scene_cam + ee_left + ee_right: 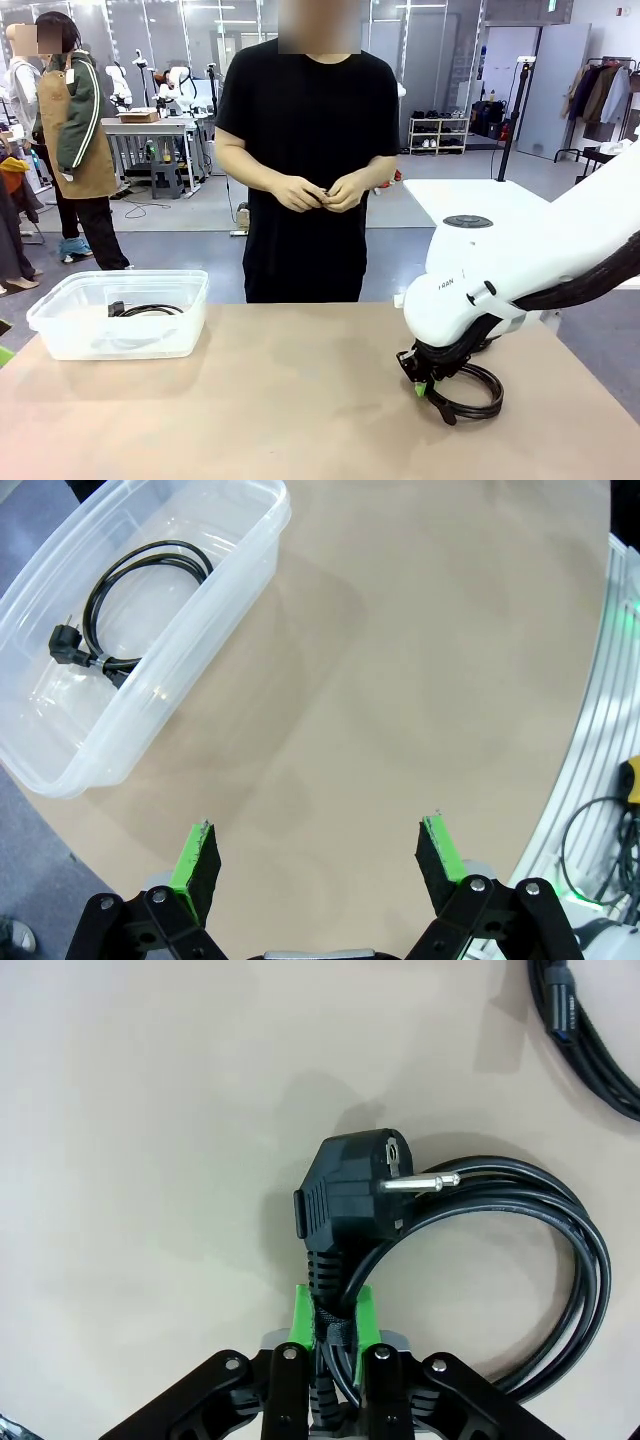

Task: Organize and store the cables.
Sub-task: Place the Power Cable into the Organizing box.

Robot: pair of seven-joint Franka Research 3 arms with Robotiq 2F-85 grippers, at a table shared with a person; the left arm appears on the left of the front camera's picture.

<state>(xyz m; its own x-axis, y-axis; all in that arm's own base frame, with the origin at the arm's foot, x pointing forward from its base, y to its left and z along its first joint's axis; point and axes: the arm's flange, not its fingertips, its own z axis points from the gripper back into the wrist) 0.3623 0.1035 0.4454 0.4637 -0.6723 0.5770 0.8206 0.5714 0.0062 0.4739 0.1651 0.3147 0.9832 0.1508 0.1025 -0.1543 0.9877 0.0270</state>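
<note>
Beige tabletop [300, 420] took up most of the scene, bare across its middle. A person stood at the far side, hands [322, 190] together at the waist, well apart from everything on the table. The right arm [520, 270] was bent low over the table's right part. A clear plastic bin [60, 335] sat at the table's left end, its long side running across the table, with one stored cable [150, 309] coiled flat inside.

The held cable [592, 1260] lay on the table under the right arm, a round coil spread to one side of the fingers. The bin therefore lay well off to the robot's left of it, with bare tabletop between. A third cable [590, 1055] lay just beyond that coil, apart from it.

The left gripper [318, 852] hovered above bare table beside the bin, jaws wide and empty. It was the nearer one to the bin, yet the right gripper [333, 1312] had the load. Its green pads were pinched tight on the bundled cords just behind the plug [350, 1195], whose prongs pointed right, across the line of the fingers.

By my judgement, the carry would need to lift the trailing coil over the bin's wall, and the left gripper could crowd that path.
</note>
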